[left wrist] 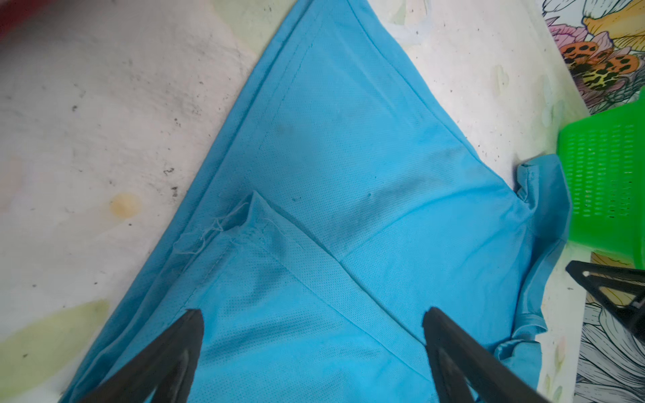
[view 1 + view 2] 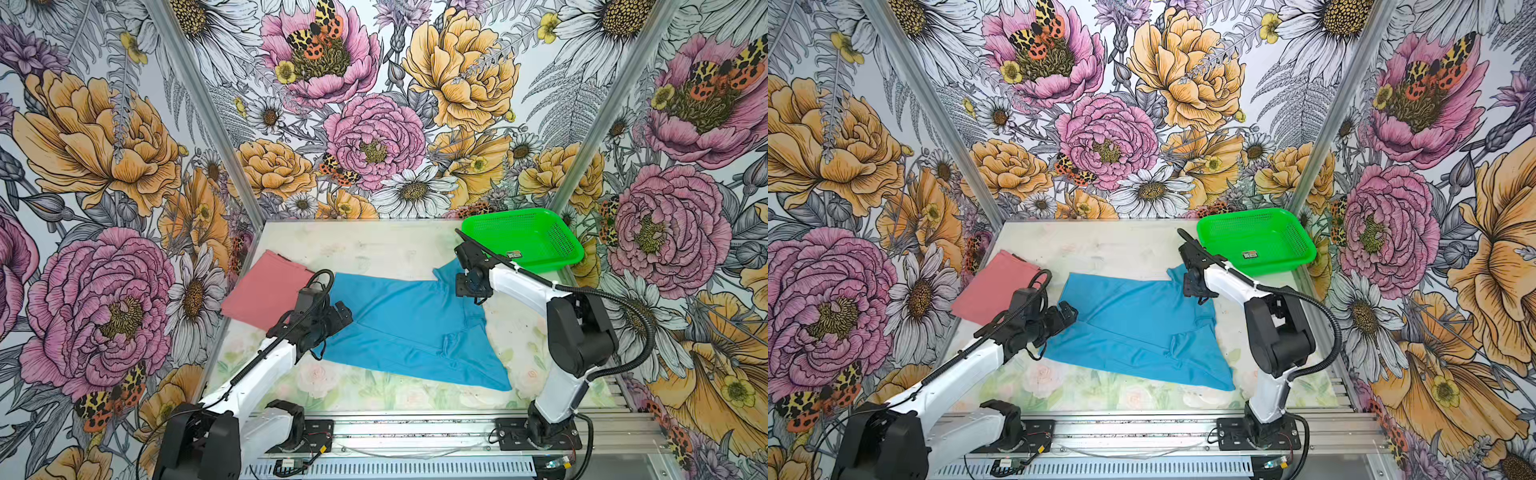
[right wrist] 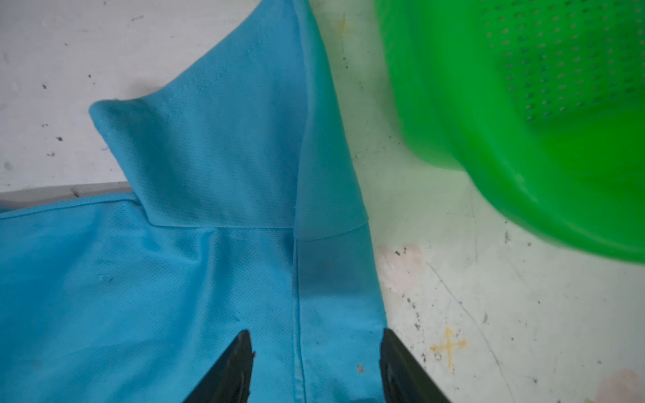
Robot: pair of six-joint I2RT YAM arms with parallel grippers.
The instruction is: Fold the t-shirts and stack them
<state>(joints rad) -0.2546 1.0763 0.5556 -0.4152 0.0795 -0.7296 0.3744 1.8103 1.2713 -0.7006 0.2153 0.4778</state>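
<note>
Presently on the table (image 2: 374, 245), places read by clock face from its centre in both top views:

1. Blue t-shirt (image 2: 407, 320). Bright sky blue and plain. It is spread mostly flat across the centre and partly folded over itself along a diagonal crease. One corner runs out toward 5 o'clock, a sleeve sticks out toward 1 o'clock, and a small bunch of cloth sits near 4 o'clock.

2. Pink t-shirt (image 2: 266, 291). Salmon, folded into a flat rectangle at 9 o'clock, just beside the blue t-shirt. The left arm (image 2: 266, 365) hides whether the two touch.

3. Green basket (image 2: 528, 239). Plastic mesh, in the back corner at 2 o'clock, near the blue sleeve. It holds one small dark rectangular item (image 2: 514, 253), too small to identify.

4. Left hand (image 2: 341, 316). It is over the blue t-shirt's 9 o'clock edge. In the left wrist view the left hand (image 1: 314, 324) has its jaws spread wide. Flat blue cloth and a seam lie between them, and nothing is gripped.

5. Right hand (image 2: 468, 286). It is at the blue t-shirt's 2 o'clock corner, by the sleeve, between shirt and basket. In the right wrist view the right hand (image 3: 316, 349) has its jaws about half apart, straddling the shirt's side edge. One finger (image 3: 234, 366) is over the cloth and the other is at the border with bare table. The fabric between them lies flat, not pinched.
</note>
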